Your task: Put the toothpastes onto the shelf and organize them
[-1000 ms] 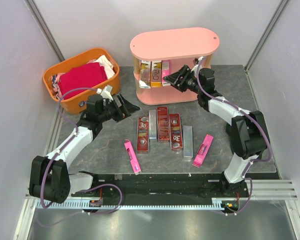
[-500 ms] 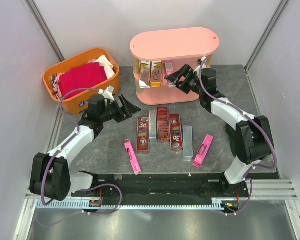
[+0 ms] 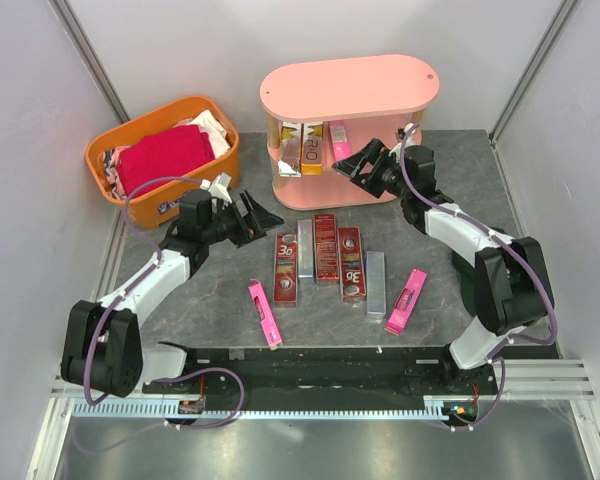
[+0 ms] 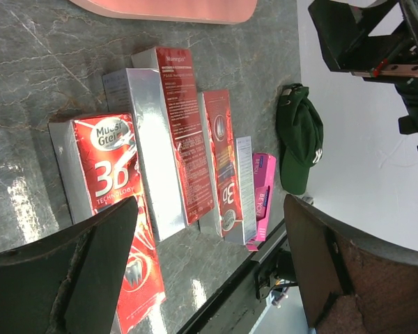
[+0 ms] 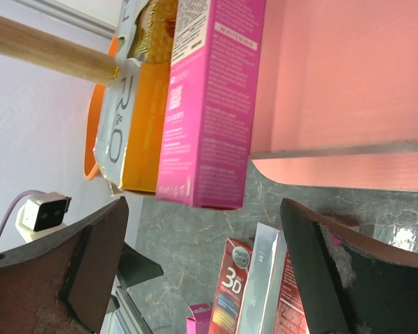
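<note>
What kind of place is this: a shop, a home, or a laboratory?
Probably a laboratory robot cell: plain white panel walls, left arm and right arm bolted at the table edge, toothpastes laid out before a shelf.

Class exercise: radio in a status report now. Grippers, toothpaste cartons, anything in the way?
Left gripper open, empty, beside seven cartons lying on the grey table. Right gripper open, empty, at the pink oval shelf; bright pink carton standing inside. Nothing blocking.

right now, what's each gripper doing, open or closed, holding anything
left gripper: open, jaws wide apart, holding nothing.
right gripper: open, holding nothing; the pink carton in front of it sits in the shelf, clear of the jaws.
</note>
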Controlling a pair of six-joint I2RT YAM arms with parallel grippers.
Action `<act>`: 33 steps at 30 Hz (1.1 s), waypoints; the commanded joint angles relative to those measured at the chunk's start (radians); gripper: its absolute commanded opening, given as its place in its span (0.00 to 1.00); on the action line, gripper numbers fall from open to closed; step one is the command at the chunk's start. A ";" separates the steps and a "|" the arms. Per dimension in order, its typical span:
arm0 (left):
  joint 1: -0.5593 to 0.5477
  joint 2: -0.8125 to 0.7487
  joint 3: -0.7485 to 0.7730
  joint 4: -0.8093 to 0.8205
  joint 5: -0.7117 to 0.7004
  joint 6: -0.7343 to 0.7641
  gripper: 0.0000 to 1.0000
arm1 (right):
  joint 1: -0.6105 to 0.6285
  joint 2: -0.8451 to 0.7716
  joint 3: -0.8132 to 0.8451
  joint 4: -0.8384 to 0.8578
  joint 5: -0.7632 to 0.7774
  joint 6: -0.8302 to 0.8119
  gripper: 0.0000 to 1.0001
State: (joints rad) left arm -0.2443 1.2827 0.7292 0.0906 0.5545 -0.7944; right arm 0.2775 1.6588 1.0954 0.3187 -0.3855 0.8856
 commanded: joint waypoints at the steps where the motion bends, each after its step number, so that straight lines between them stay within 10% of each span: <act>1: -0.004 0.017 0.012 0.035 0.022 0.009 0.92 | 0.002 -0.073 -0.032 0.040 -0.023 -0.008 0.98; 18: -0.070 -0.080 0.023 -0.357 -0.313 0.130 0.93 | 0.017 -0.309 -0.244 -0.113 -0.027 -0.115 0.98; 33: -0.089 -0.309 -0.202 -0.449 -0.340 0.003 0.87 | 0.092 -0.496 -0.474 -0.112 -0.076 -0.140 0.98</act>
State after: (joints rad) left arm -0.3271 1.0355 0.5255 -0.3317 0.2432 -0.7509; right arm 0.3538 1.2274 0.6594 0.1928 -0.4435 0.7540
